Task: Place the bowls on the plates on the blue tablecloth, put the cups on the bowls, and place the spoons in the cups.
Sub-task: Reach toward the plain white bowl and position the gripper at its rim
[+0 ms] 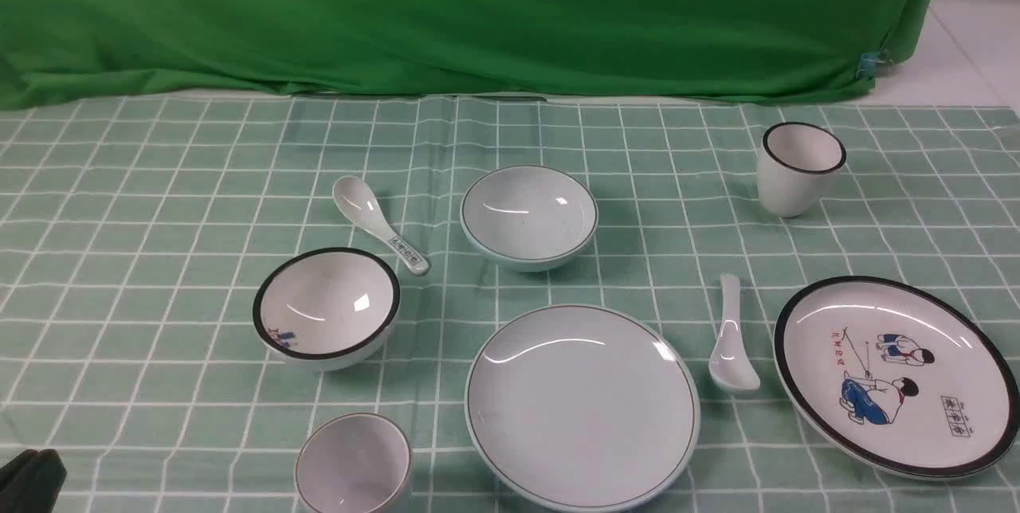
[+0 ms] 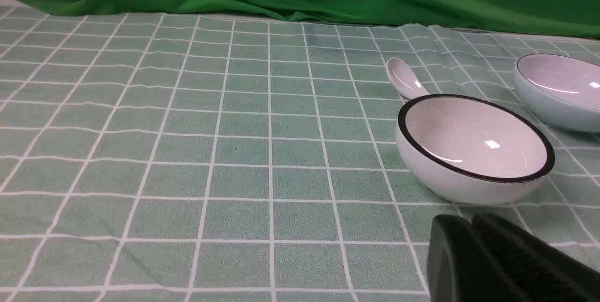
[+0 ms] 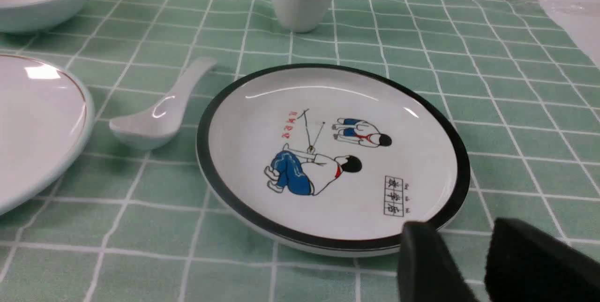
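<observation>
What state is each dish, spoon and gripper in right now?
pale blue bowl: upright, empty, on cloth
black-rimmed bowl: upright, empty, on cloth
pale blue plate: bare
cartoon plate: bare
black-rimmed cup: upright, empty, on cloth
brown-rimmed cup: upright, empty, on cloth
marked spoon: lying on cloth
plain spoon: lying on cloth
left gripper: shut, empty
right gripper: open, empty

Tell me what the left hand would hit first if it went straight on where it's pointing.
Probably the far tablecloth or the green curtain: the black-rimmed white bowl sits to the right of the shut left hand's path, with only tablecloth ahead. Height is hard to judge, so it could be either.
</observation>
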`<state>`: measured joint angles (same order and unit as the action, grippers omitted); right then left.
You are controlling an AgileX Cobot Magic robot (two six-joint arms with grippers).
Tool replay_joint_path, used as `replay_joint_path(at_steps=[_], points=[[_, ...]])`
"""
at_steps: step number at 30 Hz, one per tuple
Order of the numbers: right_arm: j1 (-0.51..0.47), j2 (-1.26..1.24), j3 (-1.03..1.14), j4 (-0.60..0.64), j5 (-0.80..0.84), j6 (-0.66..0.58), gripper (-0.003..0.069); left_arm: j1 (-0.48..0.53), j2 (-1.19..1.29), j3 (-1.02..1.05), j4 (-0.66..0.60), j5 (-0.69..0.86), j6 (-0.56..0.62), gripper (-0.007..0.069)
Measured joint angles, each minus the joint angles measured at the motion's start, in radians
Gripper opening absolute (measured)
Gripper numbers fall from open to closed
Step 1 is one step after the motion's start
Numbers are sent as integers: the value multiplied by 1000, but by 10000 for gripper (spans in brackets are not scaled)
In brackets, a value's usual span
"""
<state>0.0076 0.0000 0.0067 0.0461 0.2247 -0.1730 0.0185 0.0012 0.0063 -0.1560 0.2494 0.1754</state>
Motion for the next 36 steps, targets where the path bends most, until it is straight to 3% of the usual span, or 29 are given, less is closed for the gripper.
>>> replay_joint_path(at_steps=[26,33,36], points=[[0,0,0,0,0,0,245,0,0,0,10,-36,0,19],[0,0,0,0,0,0,245,0,0,0,-175,-310,-107,19],[0,0,0,0,-2,-2,245,0,0,0,-189,-403,-118,19]])
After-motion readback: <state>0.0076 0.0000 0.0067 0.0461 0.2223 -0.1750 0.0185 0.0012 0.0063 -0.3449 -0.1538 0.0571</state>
